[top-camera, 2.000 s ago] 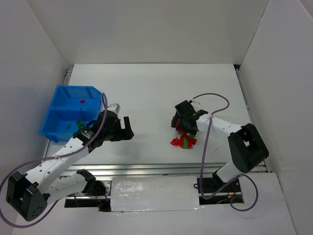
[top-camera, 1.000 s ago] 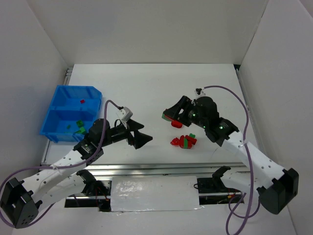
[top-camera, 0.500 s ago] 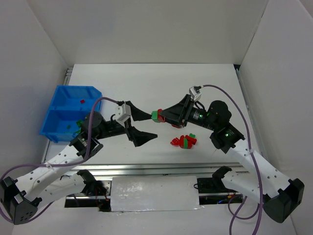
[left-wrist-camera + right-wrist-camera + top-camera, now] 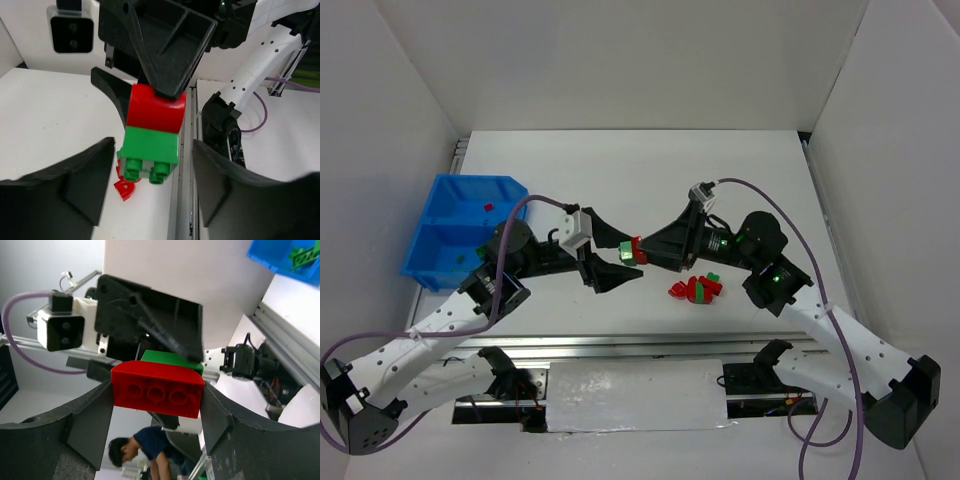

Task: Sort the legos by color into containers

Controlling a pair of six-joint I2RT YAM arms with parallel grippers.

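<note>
My right gripper (image 4: 644, 250) is shut on the red half (image 4: 638, 246) of a joined red-and-green lego and holds it in the air above the table's middle. In the right wrist view the red brick (image 4: 157, 389) fills the gap between the fingers, with the green half (image 4: 170, 360) behind it. My left gripper (image 4: 626, 257) is open, its jaws on either side of the green half (image 4: 150, 150), with a gap on each side. The red half (image 4: 155, 107) sits above it. The blue bin (image 4: 470, 180) at the far left holds a red brick (image 4: 488, 207) and green bricks (image 4: 480, 255).
A small heap of red and green legos (image 4: 697, 289) lies on the table below the right arm. One red piece (image 4: 123, 187) shows under the held brick. The bin's corner with green bricks (image 4: 300, 252) shows in the right wrist view. White walls enclose the table.
Both arms have swung toward each other. The right gripper has carried the red-and-green lego left. The left gripper has come right, and its open jaws now flank the green half.
</note>
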